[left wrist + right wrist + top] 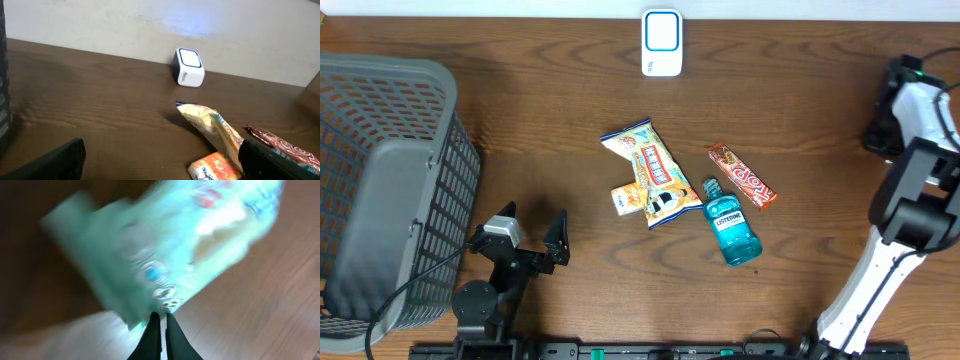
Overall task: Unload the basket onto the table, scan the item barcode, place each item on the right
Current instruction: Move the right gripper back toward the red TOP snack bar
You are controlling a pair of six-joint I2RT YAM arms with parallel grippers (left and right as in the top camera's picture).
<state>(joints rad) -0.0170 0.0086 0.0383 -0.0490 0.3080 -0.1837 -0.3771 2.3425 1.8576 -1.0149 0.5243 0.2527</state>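
Left gripper (534,222) gapes wide over the grainy wooden table (800,90), beside a mesh basket (380,150). Right gripper (161,322), fingers together, meets a blurred, glossy green packet (170,245).

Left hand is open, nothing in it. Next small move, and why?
Probably ease the left hand toward the snack bag. The hand is open and holds nothing, the bag is the nearest large item, and nothing is at the scanner yet.

Overhead: straight down on tabletop (520,120). Left wrist: low, facing far edge, shares scanner (189,67) with overhead. Right wrist: close, blurred.
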